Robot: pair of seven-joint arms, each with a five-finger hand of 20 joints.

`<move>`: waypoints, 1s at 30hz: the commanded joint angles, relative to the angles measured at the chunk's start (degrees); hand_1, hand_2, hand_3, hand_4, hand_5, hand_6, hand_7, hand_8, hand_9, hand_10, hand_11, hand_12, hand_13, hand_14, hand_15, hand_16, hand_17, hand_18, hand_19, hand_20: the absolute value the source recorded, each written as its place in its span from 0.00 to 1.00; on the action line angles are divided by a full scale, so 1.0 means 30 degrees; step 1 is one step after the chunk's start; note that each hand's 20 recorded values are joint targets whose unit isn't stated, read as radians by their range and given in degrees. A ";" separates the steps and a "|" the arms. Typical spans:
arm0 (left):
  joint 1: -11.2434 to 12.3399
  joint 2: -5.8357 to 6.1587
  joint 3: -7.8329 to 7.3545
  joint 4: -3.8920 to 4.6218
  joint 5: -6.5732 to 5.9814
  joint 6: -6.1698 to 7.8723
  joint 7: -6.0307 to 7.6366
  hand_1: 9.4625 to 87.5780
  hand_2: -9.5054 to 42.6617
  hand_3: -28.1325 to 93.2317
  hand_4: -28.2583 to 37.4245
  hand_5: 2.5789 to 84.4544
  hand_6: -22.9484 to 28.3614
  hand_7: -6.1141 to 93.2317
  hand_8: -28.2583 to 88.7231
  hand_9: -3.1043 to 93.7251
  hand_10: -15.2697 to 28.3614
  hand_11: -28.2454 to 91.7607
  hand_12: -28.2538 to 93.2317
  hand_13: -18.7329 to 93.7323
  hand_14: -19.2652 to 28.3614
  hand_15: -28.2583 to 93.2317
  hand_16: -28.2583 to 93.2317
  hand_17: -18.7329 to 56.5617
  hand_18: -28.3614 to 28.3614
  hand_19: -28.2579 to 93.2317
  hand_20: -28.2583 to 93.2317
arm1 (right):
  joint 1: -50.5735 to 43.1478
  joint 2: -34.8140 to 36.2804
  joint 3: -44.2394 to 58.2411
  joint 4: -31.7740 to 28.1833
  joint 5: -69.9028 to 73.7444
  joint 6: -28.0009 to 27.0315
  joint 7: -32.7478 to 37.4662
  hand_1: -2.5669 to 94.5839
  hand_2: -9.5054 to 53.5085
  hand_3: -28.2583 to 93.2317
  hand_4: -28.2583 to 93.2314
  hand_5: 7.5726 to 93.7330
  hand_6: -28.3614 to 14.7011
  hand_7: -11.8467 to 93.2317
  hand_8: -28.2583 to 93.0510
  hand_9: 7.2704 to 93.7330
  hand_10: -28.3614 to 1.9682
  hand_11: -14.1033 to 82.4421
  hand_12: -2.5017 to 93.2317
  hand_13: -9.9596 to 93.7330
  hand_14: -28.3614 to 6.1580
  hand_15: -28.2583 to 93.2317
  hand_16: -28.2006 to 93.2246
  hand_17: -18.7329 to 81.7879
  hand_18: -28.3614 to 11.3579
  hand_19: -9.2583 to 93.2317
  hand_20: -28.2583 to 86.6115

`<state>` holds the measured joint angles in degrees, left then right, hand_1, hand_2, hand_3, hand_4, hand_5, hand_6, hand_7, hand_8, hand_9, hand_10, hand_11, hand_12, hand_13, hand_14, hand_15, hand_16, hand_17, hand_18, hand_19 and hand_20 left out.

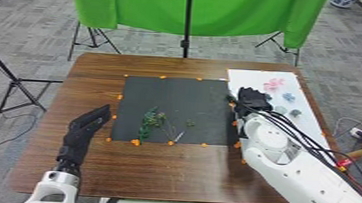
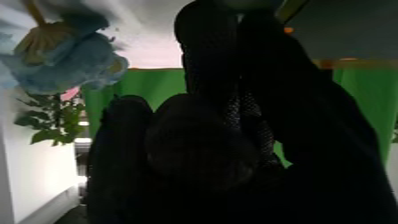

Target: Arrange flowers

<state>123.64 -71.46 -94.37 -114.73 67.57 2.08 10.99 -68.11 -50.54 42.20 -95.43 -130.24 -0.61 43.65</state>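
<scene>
My right hand (image 1: 253, 98) is over the left edge of the white board. In the right wrist view, the black glove of my right hand (image 2: 200, 140) hides what lies directly behind it. My left hand (image 1: 89, 120) is open above the table, left of the dark mat, its fingers straight. Green stems with leaves (image 1: 150, 119) and a small sprig (image 1: 191, 123) lie on the mat. Along the board are a pink flower (image 1: 273, 84), a blue flower (image 1: 289, 97) and a teal flower (image 1: 295, 113). The wrist view shows a pale blue flower (image 2: 67, 60) and green leaves (image 2: 40, 120).
The dark mat (image 1: 182, 97) and the white board (image 1: 314, 121) lie side by side on the brown table (image 1: 90, 79). Orange markers (image 1: 135, 142) line the mat's edges. A green cloth (image 1: 146, 12) hangs on stands beyond the table.
</scene>
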 commanded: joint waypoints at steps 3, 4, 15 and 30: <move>0.0180 -0.0058 0.0075 0.0142 0.0031 -0.0284 -0.0310 0.29 0.00 0.76 0.17 0.53 0.51 0.16 0.20 0.44 0.61 0.32 0.34 0.43 0.72 0.32 0.27 0.25 0.73 0.25 0.38 | -0.1470 0.0229 0.0971 0.0073 0.2413 0.1158 -0.0135 0.58 0.00 0.72 0.20 0.88 0.63 0.41 0.46 1.00 0.57 0.63 0.29 1.00 0.72 0.80 0.43 0.93 0.45 1.00 0.78; 0.0194 -0.0051 0.0095 0.0130 0.0016 -0.0273 -0.0302 0.29 0.00 0.75 0.17 0.53 0.51 0.16 0.20 0.44 0.61 0.32 0.34 0.43 0.72 0.32 0.27 0.25 0.73 0.25 0.38 | -0.1648 0.0275 0.1258 -0.0270 0.2655 0.1513 -0.0176 0.58 0.00 0.72 0.20 0.88 0.63 0.42 0.46 1.00 0.57 0.64 0.29 1.00 0.71 0.81 0.43 0.93 0.45 1.00 0.78; 0.0256 -0.0008 0.0017 0.0096 -0.0032 -0.0430 -0.0382 0.28 0.02 0.76 0.16 0.53 0.52 0.15 0.20 0.44 0.61 0.32 0.34 0.42 0.72 0.32 0.27 0.25 0.73 0.25 0.38 | -0.4193 -0.0290 0.3456 -0.4714 0.4367 0.2794 -0.0631 0.57 0.00 0.74 0.22 0.88 0.62 0.44 0.45 1.00 0.58 0.67 0.27 1.00 0.71 0.83 0.42 0.94 0.44 1.00 0.81; 0.0247 -0.0009 -0.0106 0.0121 0.0006 -0.0831 -0.0494 0.27 0.02 0.76 0.17 0.52 0.52 0.15 0.20 0.44 0.61 0.32 0.34 0.42 0.72 0.32 0.27 0.25 0.73 0.25 0.38 | -0.5553 -0.1838 0.3195 -0.4475 0.4271 0.2455 -0.0392 0.57 0.00 0.72 0.24 0.89 0.59 0.43 0.43 1.00 0.58 0.66 0.26 1.00 0.72 0.82 0.42 0.95 0.46 1.00 0.79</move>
<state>123.68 -71.35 -94.41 -114.74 67.48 0.77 10.40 -82.95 -55.36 52.52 -109.40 -116.96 6.71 42.65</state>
